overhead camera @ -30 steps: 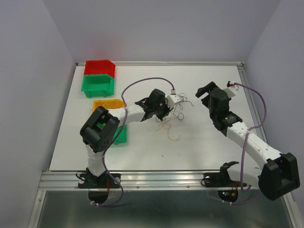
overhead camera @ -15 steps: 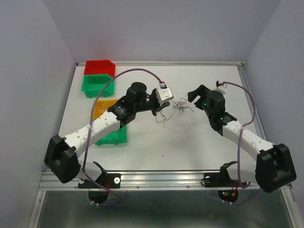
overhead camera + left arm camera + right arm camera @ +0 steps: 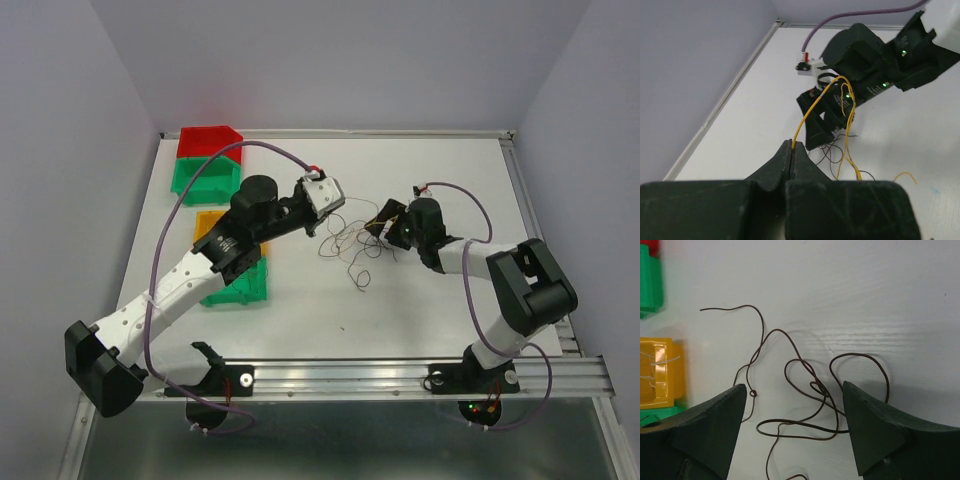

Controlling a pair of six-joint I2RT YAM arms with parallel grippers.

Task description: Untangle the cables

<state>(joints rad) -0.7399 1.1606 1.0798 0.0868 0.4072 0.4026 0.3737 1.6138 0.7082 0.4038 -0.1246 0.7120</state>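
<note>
The cables (image 3: 350,240) lie as a loose tangle of thin dark and orange wires at the table's middle. My left gripper (image 3: 312,222) is just left of it. In the left wrist view it (image 3: 792,146) is shut on a yellow wire (image 3: 812,107), which arcs up and drapes over my right gripper (image 3: 826,122). My right gripper (image 3: 385,222) is at the tangle's right edge, low over the table. In the right wrist view it (image 3: 795,400) is open, with a looped dark brown wire (image 3: 810,385) lying on the table between the fingers (image 3: 875,430).
A red bin (image 3: 208,140) and a green bin (image 3: 205,178) stand at the back left. A yellow bin (image 3: 212,225) and another green bin (image 3: 240,288) sit under my left arm. The yellow bin (image 3: 660,370) also shows in the right wrist view.
My left gripper has risen, holding the yellow wire. My right arm has folded in, bringing its gripper left and down onto the tangle, which has spread out.
</note>
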